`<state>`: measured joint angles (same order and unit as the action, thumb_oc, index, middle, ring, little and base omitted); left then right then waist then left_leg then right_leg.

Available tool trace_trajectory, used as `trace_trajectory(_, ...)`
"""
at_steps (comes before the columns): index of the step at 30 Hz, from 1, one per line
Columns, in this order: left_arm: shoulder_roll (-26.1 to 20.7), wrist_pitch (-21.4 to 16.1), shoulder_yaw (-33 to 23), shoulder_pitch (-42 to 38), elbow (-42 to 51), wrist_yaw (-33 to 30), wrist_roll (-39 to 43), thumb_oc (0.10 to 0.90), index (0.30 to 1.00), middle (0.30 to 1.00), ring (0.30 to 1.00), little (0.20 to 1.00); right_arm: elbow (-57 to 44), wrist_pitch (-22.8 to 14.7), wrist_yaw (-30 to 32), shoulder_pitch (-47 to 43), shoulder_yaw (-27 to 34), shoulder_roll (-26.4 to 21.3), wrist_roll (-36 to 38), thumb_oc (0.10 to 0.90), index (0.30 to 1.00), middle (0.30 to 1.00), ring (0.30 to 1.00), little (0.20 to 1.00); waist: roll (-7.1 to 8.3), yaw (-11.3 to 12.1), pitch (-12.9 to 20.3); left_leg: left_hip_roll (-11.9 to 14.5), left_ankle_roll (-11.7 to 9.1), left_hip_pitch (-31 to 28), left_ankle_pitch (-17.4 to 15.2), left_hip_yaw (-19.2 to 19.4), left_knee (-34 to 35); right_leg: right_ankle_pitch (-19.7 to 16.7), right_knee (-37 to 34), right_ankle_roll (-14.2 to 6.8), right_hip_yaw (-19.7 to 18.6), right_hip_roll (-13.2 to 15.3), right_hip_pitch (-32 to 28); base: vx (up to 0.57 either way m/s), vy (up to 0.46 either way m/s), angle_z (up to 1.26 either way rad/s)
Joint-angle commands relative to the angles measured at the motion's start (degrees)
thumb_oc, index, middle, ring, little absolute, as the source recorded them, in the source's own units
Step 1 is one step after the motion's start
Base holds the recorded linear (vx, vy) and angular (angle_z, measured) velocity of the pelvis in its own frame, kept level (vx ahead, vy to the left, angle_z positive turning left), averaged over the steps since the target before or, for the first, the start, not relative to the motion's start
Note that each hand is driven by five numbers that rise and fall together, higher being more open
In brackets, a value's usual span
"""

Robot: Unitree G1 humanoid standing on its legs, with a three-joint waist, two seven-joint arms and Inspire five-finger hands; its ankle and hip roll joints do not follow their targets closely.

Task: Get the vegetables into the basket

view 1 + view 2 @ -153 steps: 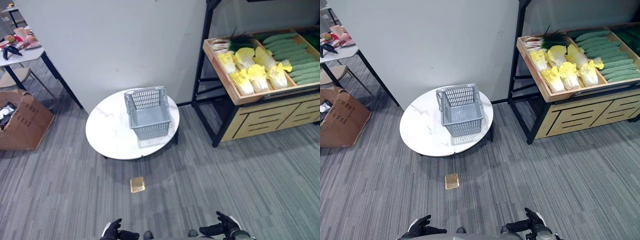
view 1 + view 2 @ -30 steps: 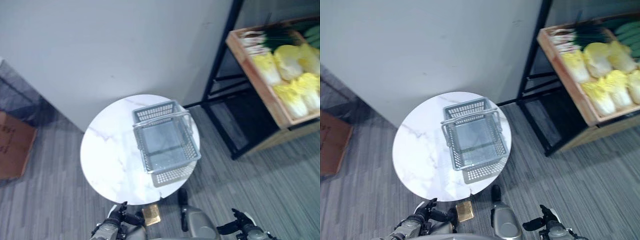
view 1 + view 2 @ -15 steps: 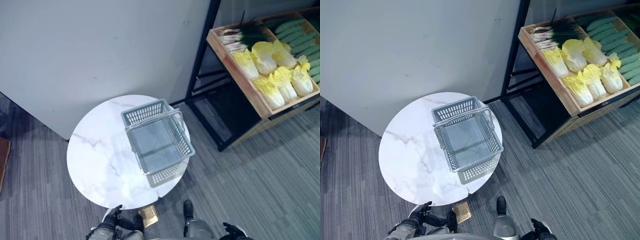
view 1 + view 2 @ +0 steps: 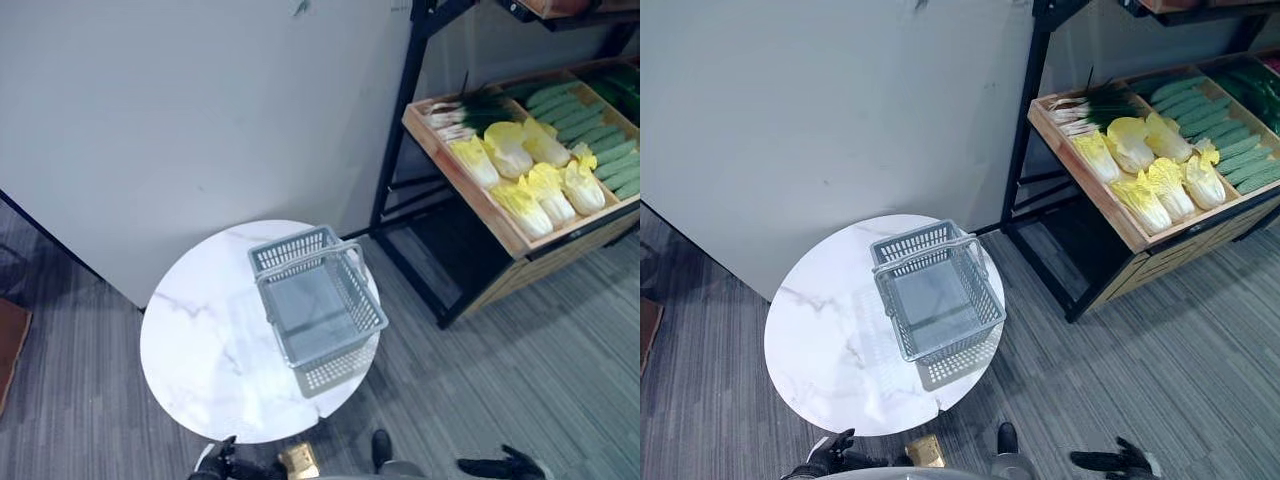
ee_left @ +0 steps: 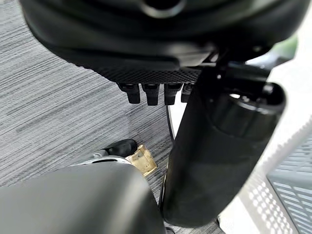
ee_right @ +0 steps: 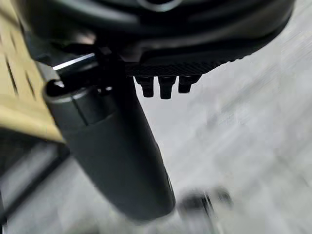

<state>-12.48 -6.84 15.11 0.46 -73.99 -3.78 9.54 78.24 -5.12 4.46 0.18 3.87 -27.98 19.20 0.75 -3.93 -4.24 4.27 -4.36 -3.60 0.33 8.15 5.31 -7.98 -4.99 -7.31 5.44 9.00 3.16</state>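
A grey plastic mesh basket point(image 4: 320, 307) with nothing in it stands on a round white marble table point(image 4: 200, 350). The vegetables, yellow cabbages point(image 4: 530, 175) and green cucumbers point(image 4: 590, 120), lie in a wooden tray point(image 4: 470, 195) on a black shelf rack to the right. The left hand point(image 5: 161, 63) and right hand point(image 6: 165, 58) hang low, fingers released, holding nothing.
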Motion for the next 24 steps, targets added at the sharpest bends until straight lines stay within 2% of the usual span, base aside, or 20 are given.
trace_trajectory(1,-1.3,-0.7,-1.1,-0.9,-0.7,0.3,-0.6,0.9,1.0,1.0,1.0,1.0,-5.2,-3.5,5.0,-6.2,2.1,-10.9,-2.7,0.9,1.0,1.0,1.0,1.0,2.68,0.4,-2.6,-0.1,-0.6,0.6,0.4,0.5,-0.3,-4.5,0.0,-6.7,-0.1,5.4,-1.2,-0.01,0.053,-0.03)
trace_trajectory(2,-1.2,-0.6,-1.5,-0.6,-0.4,0.3,-0.5,0.9,1.0,1.0,1.0,1.0,-13.2,-4.4,7.4,-7.2,2.2,-14.7,-6.3,0.9,1.0,1.0,1.0,1.0,2.73,0.4,-2.5,-0.1,-0.6,0.6,0.4,0.4,-0.3,-4.6,0.0,-6.8,-0.1,5.4,-1.2,0.0,0.026,-0.04)
trace_trajectory(3,-1.2,-0.6,-1.5,-0.6,-0.4,0.2,-0.5,0.9,1.0,1.0,1.0,1.0,-13.4,-4.3,7.5,-7.1,2.3,-14.7,-6.4,0.9,1.0,1.0,1.0,1.0,2.68,0.4,-2.5,-0.1,-0.6,0.6,0.4,0.4,-0.3,-4.6,0.0,-6.8,-0.1,5.3,-1.3,0.0,0.0,0.0)
trace_trajectory(4,-1.2,-0.7,-1.8,-0.5,-0.2,0.2,-0.3,0.9,1.0,1.0,1.0,1.0,-18.8,-4.6,8.7,-7.2,2.2,-16.1,-8.7,0.9,1.0,1.0,1.0,1.0,2.73,0.4,-2.5,-0.1,-0.5,0.6,0.4,0.4,-0.3,-4.6,0.0,-6.8,-0.1,5.4,-1.2,0.0,0.0,0.0)
trace_trajectory(5,-1.1,-0.6,-2.4,-0.4,-0.1,0.3,-0.5,0.9,1.0,1.0,1.0,1.0,-29.4,-4.9,10.1,-7.2,2.3,-19.5,-14.3,0.9,1.0,1.0,1.0,1.0,2.76,0.5,-2.4,-0.1,-0.5,0.6,0.4,0.3,-0.3,-4.6,0.0,-6.8,0.0,5.4,-1.3,0.01,0.019,-0.04)
trace_trajectory(7,-1.1,-0.4,-3.1,-0.4,-0.3,0.4,-0.8,0.9,1.0,1.0,1.0,1.0,-38.8,-5.3,10.9,-8.2,1.5,-22.8,-19.8,0.9,1.0,1.0,1.0,1.0,2.9,0.8,-2.2,-0.1,-0.5,0.5,0.5,0.2,-0.3,-4.6,0.0,-6.7,0.1,5.4,-1.5,0.01,0.008,-0.02)
trace_trajectory(9,-1.1,-0.2,-3.5,-0.3,-0.4,0.6,-1.4,0.9,1.0,1.0,1.0,1.0,-45.1,-5.8,11.0,-8.5,0.9,-25.2,-24.7,0.9,1.0,1.0,1.0,1.0,2.97,1.2,-2.0,-0.1,-0.4,0.3,0.3,-0.1,-0.3,-4.3,0.0,-6.6,0.2,5.4,-1.8,0.03,0.002,0.06)
trace_trajectory(10,-1.1,-0.2,-3.5,-0.3,-0.4,0.5,-1.4,0.9,1.0,1.0,1.0,1.0,-45.1,-5.7,11.0,-8.5,0.9,-25.2,-24.7,0.9,1.0,1.0,1.0,1.0,2.93,1.1,-2.0,-0.1,-0.4,0.3,0.3,-0.1,-0.3,-4.3,0.0,-6.6,0.3,5.4,-1.9,0.03,0.0,0.09)
trace_trajectory(11,-1.2,0.0,-3.6,-0.2,-0.6,0.8,-2.4,0.9,1.0,1.0,1.0,1.0,-51.8,-6.2,10.6,-10.2,-0.6,-27.7,-29.0,0.9,1.0,1.0,1.0,1.0,3.0,1.7,-1.8,0.0,-0.4,0.2,0.3,-0.2,-0.3,-3.8,0.0,-6.5,0.5,5.3,-2.1,0.02,-0.001,0.07)
trace_trajectory(12,-1.2,0.0,-3.7,-0.2,-0.6,0.8,-2.4,0.9,1.0,1.0,1.0,1.0,-51.9,-6.1,10.5,-10.1,-0.6,-27.7,-29.0,0.9,1.0,1.0,1.0,1.0,2.95,1.6,-1.8,0.0,-0.4,0.1,0.3,-0.3,-0.3,-3.8,0.0,-6.5,0.6,5.3,-2.2,0.04,-0.007,0.12)
trace_trajectory(13,-1.2,0.1,-3.5,-0.2,-0.7,1.0,-3.0,0.9,1.0,1.0,1.0,1.0,-56.3,-6.9,9.8,-12.6,-3.4,-29.9,-32.7,0.9,1.0,1.0,1.0,1.0,3.04,2.3,-1.8,0.1,-0.5,0.0,0.3,-0.5,-0.3,-3.2,0.0,-6.3,0.9,5.2,-2.6,0.02,-0.007,0.18)
trace_trajectory(16,-1.3,0.3,-3.6,-0.1,-1.1,1.2,-3.4,0.9,1.0,1.0,1.0,1.0,-59.8,-7.3,8.9,-15.5,-6.9,-31.6,-35.8,0.9,1.0,1.0,1.0,1.0,3.14,2.6,-1.8,0.3,-0.5,-0.1,0.4,-0.8,-0.3,-2.8,0.0,-6.2,1.3,5.1,-3.2,0.03,-0.008,0.15)
trace_trajectory(18,-1.6,0.6,-3.7,0.3,-1.3,1.3,-3.5,0.9,1.0,1.0,1.0,1.0,-66.6,-8.3,6.4,-20.1,-12.2,-33.2,-37.9,0.9,1.0,1.0,1.0,1.0,3.36,3.7,-1.9,0.4,-0.7,0.0,0.6,-1.4,-0.3,-2.3,0.0,-6.0,1.8,4.9,-3.6,0.01,-0.009,0.09)
trace_trajectory(21,-1.5,0.7,-3.7,0.5,-1.5,1.4,-3.3,0.9,1.0,1.0,1.0,1.0,-69.4,-9.0,4.9,-23.3,-16.0,-32.8,-36.9,0.9,1.0,1.0,1.0,1.0,3.45,4.1,-2.0,0.5,-0.8,0.1,0.7,-1.8,-0.3,-2.0,0.0,-5.9,2.2,4.8,-3.8,0.01,-0.015,0.13)
trace_trajectory(23,-1.6,0.9,-3.3,0.6,-1.9,1.3,-3.3,0.9,1.0,1.0,1.0,1.0,-70.5,-9.3,3.9,-26.9,-20.0,-31.7,-36.3,0.9,1.0,1.0,1.0,1.0,3.54,4.6,-2.1,0.6,-1.0,0.3,0.8,-2.1,-0.3,-1.8,0.0,-5.8,2.7,4.8,-4.0,0.0,-0.011,0.06)
trace_trajectory(24,-1.8,1.0,-2.7,0.6,-1.8,1.1,-3.4,0.9,1.0,1.0,1.0,1.0,-71.1,-9.4,2.7,-30.4,-24.1,-30.9,-36.2,0.9,1.0,1.0,1.0,1.0,3.69,5.3,-2.4,0.7,-1.1,0.6,1.1,-2.4,-0.3,-1.7,0.0,-5.7,3.1,4.8,-4.1,-0.01,-0.01,0.05)
